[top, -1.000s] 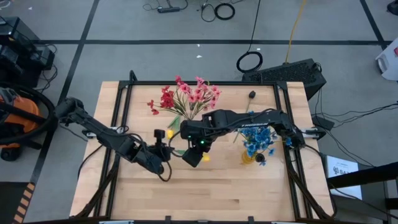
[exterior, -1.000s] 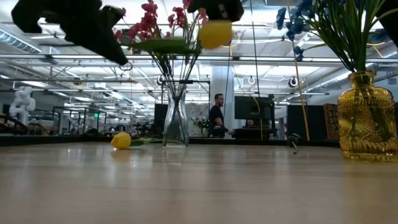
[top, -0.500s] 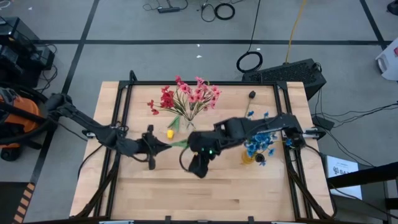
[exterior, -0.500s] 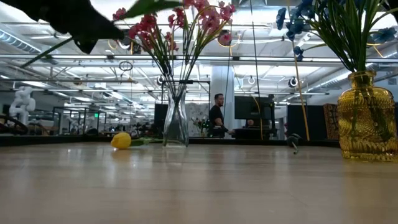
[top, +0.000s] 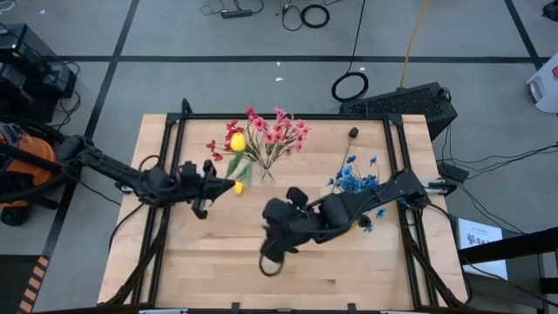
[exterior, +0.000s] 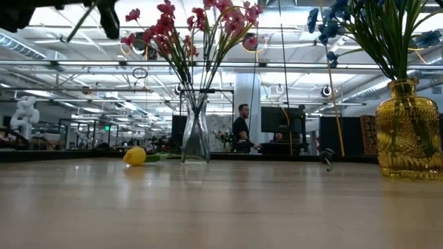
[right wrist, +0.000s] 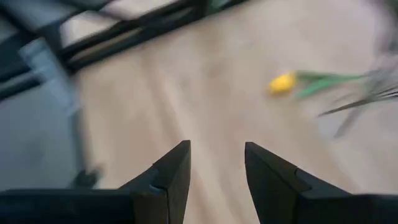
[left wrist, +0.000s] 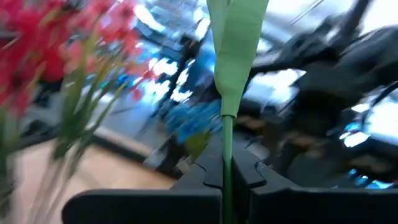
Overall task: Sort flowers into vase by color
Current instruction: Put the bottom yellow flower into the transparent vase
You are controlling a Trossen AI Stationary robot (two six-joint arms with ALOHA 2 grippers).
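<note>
Jaws of the left gripper (left wrist: 225, 177) clamped together on a thin green stem (left wrist: 227, 155), leaf rising straight up past them in the left wrist view. Seen from above, left gripper (top: 207, 180) stretched out high from the counter's left edge, pointing toward the clear vase, with a yellow bud (top: 236, 141) at the far end of the held stem, right in among the red and pink blooms. Second yellow flower (top: 238, 187) lying flat on the counter (top: 349, 270) just beside those jaws, between them and the vase; same flower (exterior: 135, 156) resting by the vase foot in the low view. Clear vase (exterior: 196, 131) upright near the back of the counter, holding red clusters (top: 234, 138) and pink sprays (top: 281, 131). Jaws of the right gripper (right wrist: 214, 174) standing apart, nothing between them, aimed down at bare wood. Right gripper (top: 272, 253) well in front of the vase, near the counter's middle, arm folded back toward the right side and crossing over the amber vase. Amber vase (exterior: 408, 131) upright at right, carrying blue clusters (top: 353, 179). Dark bud (top: 353, 133) at the counter's back right, apart from both vases. Beyond the counter, a person (exterior: 241, 128) standing far off in the room.
</note>
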